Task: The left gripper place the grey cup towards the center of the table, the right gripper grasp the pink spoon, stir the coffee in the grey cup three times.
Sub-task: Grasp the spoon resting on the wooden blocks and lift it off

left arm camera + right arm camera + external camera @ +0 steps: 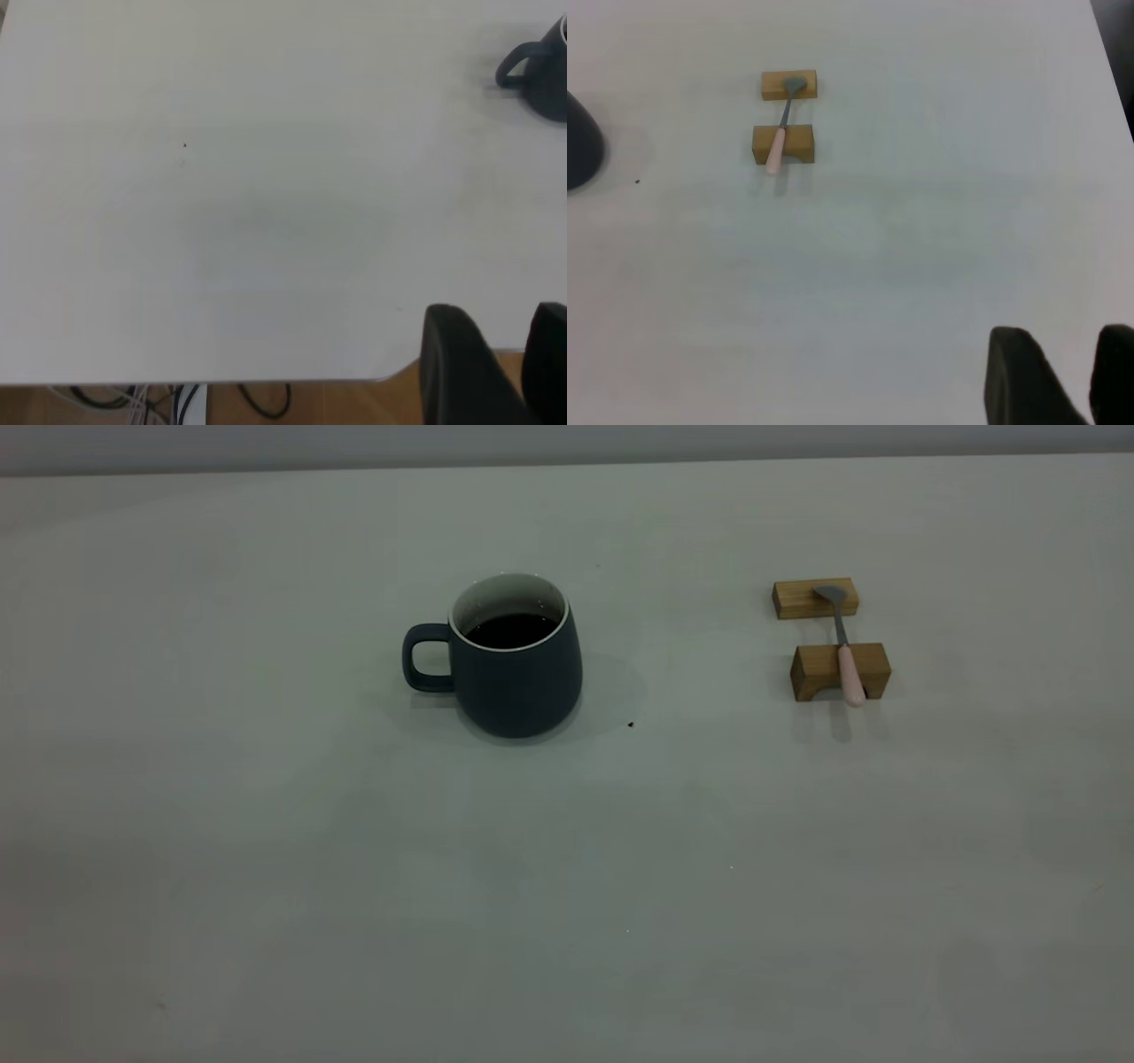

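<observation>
My left gripper point(503, 372) and right gripper point(1067, 376) both sit open; jerk the grey cup point(514, 657), center frame, and coffee point(512, 631) probably slops.

No readable text, label, brand, number or sign shows on anything here

The grey cup point(518, 664) is dark slate with a white inside (coffee point(512, 631) near-black); the pink spoon point(842, 645) has a grey bowl; the blocks point(839, 670) are tan.
</observation>
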`<act>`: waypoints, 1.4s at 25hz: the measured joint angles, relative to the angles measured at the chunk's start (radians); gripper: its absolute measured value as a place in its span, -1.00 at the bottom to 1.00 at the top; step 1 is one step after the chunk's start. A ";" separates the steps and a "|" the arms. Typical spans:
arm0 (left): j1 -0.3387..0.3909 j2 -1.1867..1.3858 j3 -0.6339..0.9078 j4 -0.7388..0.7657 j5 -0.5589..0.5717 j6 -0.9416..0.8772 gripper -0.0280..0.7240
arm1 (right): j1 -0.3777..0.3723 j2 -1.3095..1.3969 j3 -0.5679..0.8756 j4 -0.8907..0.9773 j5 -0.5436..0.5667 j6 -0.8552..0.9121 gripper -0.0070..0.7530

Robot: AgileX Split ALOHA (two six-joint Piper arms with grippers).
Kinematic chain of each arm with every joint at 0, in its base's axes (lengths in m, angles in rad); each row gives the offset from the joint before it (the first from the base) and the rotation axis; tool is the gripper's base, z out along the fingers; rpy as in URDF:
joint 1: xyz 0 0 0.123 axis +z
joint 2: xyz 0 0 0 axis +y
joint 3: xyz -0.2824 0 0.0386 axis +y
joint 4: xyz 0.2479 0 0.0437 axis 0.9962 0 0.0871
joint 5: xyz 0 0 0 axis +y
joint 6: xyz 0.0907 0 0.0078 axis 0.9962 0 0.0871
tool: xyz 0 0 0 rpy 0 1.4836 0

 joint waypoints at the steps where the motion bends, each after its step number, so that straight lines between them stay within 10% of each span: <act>1: 0.000 -0.021 0.016 0.000 -0.010 0.000 -0.26 | 0.000 0.000 0.000 0.000 0.000 0.000 -0.36; 35: 0.000 -0.045 0.042 0.001 -0.021 0.036 -0.26 | 0.000 0.005 -0.004 0.027 0.000 0.001 -0.36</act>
